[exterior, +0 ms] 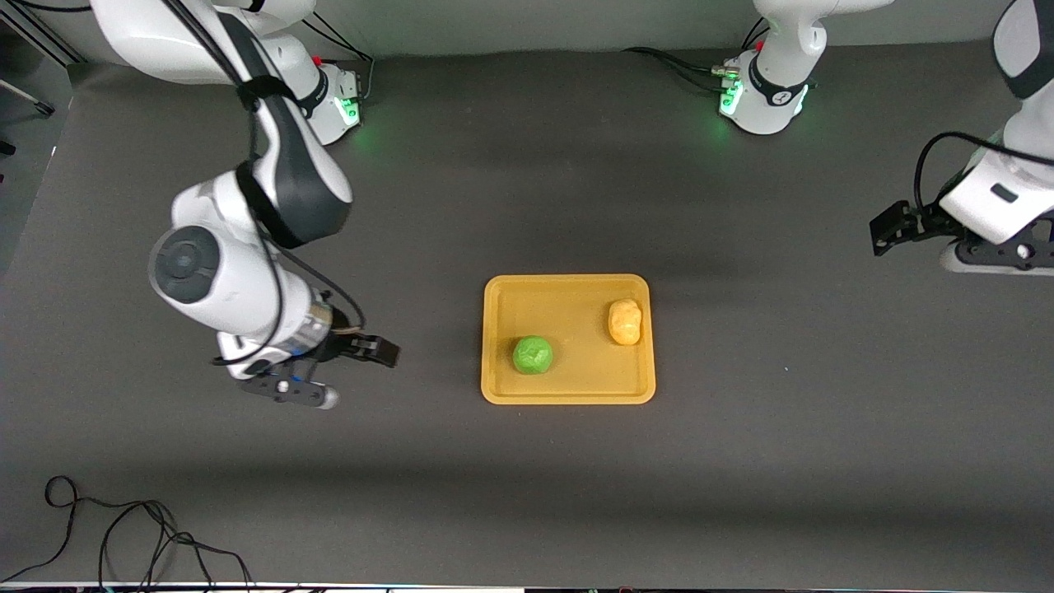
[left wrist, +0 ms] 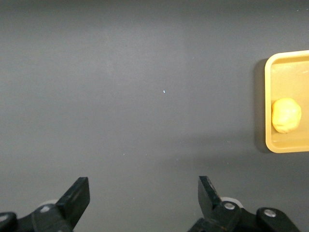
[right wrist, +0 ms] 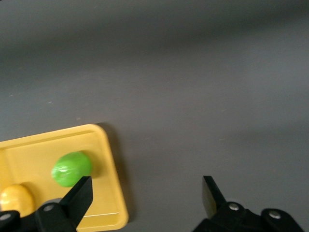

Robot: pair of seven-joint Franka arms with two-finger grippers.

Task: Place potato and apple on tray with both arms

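Observation:
The yellow-orange tray point(exterior: 568, 395) lies at the table's middle. The green apple point(exterior: 533, 354) sits on it near the corner toward the right arm's end and nearer the front camera. The yellow-orange potato point(exterior: 625, 321) lies on it toward the left arm's end. My right gripper point(exterior: 288, 389) is open and empty over bare table beside the tray. Its wrist view shows the apple point(right wrist: 71, 168), the potato point(right wrist: 16, 198) and the tray's rim point(right wrist: 108, 159), with the gripper point(right wrist: 146, 193) off the tray. My left gripper point(exterior: 1000, 254) is open and empty, well away from the tray. Its wrist view point(left wrist: 143, 193) shows the potato point(left wrist: 286, 115) on the tray point(left wrist: 270, 96).
The dark grey table mat point(exterior: 527, 494) spreads all around the tray. A loose black cable point(exterior: 123, 535) lies near the front edge toward the right arm's end. The two arm bases point(exterior: 762, 95) stand at the table's back edge.

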